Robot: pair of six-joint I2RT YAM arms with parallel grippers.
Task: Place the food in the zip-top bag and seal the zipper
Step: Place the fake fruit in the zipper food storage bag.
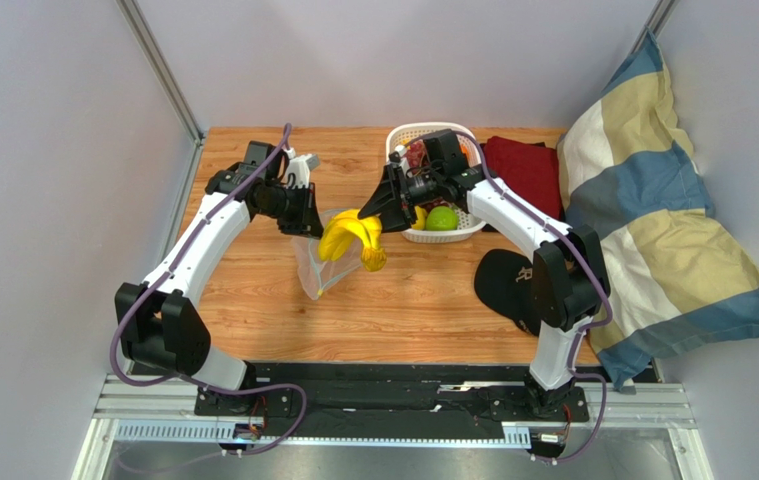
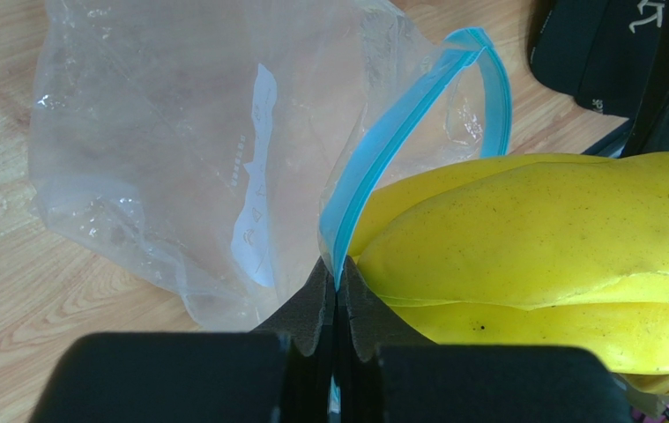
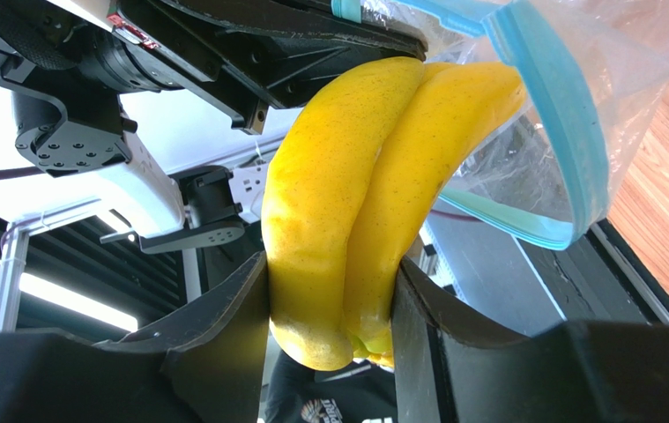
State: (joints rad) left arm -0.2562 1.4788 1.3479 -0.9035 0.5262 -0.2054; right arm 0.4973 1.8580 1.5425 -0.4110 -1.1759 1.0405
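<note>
Step in hand: we're on the loading part. The banana bunch is at the mouth of the zip-top bag, and nothing is sealed yet.

Left claw: pinched down narrow on the teal zipper, with the strip squeezed between its pads. The bag hangs from it and the lower end sags onto the table.

Right claw: clamped on the banana bunch, one finger on each side near one end.

Where the bananas are: right beside the left claw, pressed against the zipper. The free end looks like it's poking into the loop. We can't tell how deep.

Bag mouth: it opens as a loop just ahead of the left claw. Only that one lip is held.

Rest of the food: it's in the white basket just behind the right claw. We can make out a green fruit in there.

Next move, our guess: push the bunch further through the loop, away from the right claw. Only let go once most of it is past the zipper. The left claw has to keep its pinch.

Watch out: the bunch looks wide for that mouth, so it could snag the far lip.
</note>
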